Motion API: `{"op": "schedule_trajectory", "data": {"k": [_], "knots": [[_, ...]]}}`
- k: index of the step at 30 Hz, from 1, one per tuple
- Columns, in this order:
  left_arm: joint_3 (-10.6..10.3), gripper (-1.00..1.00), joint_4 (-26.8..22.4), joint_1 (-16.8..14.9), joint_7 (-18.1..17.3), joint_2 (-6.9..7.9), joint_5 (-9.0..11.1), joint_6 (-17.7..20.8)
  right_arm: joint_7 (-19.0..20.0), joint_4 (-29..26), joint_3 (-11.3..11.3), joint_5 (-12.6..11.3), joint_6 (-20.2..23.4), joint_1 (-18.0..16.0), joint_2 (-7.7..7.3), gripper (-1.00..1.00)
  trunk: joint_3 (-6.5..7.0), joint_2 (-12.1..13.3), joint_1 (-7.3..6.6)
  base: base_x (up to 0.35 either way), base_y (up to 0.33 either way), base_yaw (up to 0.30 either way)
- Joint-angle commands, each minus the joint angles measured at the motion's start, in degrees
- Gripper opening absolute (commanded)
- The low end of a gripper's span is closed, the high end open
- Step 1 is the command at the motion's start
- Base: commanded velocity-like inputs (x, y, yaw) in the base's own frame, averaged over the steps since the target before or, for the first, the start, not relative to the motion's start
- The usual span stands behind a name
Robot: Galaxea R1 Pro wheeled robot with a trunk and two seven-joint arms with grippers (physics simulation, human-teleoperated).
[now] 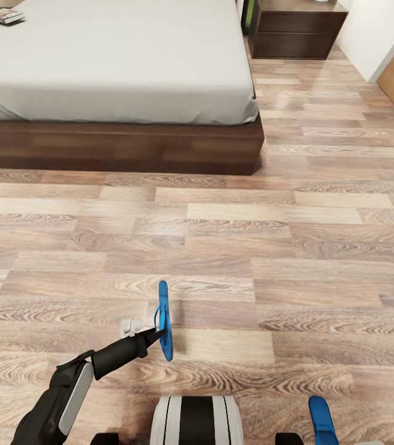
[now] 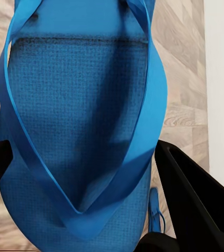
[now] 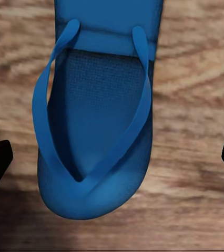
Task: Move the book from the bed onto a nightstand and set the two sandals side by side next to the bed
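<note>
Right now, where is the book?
In the head view the book lies at the far upper left, on the bed, near its far left corner, well away from the nightstand at upper right.

We get bright, even light all over, no hard glare anywhere. The floor (image 1: 271, 235) looks a bit smeary and over-sharpened, wood grain mushy toward the 6 o'clock edge of the head view. A soft dark shadow sits under the bed (image 1: 117, 145) frame along its near side. In the left wrist view the sandal (image 2: 80, 121) is so close its weave turns grainy. In the right wrist view the planks are blurred, with dim shading at 7 o'clock.
</note>
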Motion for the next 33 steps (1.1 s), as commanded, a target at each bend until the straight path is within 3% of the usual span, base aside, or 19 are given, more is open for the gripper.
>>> {"op": "schedule_trajectory", "data": {"k": [1, 4, 14, 33], "knots": [[0.03, -1.0, -0.01, -0.02, -0.05, 0.0, 0.43, 0.47, 0.3, 0.05, -0.49, 0.33, -0.16, -0.03, 0.0, 1.0, -0.26, -0.03, 0.01, 0.0, 0.0, 0.0], [-0.02, -1.0, -0.02, -0.02, -0.05, 0.0, 0.43, 0.47, 0.3, 0.04, -0.49, 0.33, -0.16, -0.03, -0.02, 1.0, -0.92, -0.07, 0.09, 0.0, 0.0, 0.0], [0.03, -1.0, -0.01, -0.02, -0.11, 0.0, 0.43, 0.47, 0.3, 0.04, -0.49, 0.33, -0.16, -0.03, 0.01, 1.0, -0.92, -0.07, 0.09, 0.001, 0.0, 0.0], [0.03, -1.0, 0.03, -0.02, 0.05, 0.0, 0.43, 0.47, 0.3, 0.04, -0.49, 0.33, -0.16, -0.03, 0.01, 1.0, -0.92, -0.07, 0.09, 0.119, 0.012, 0.0]]}}
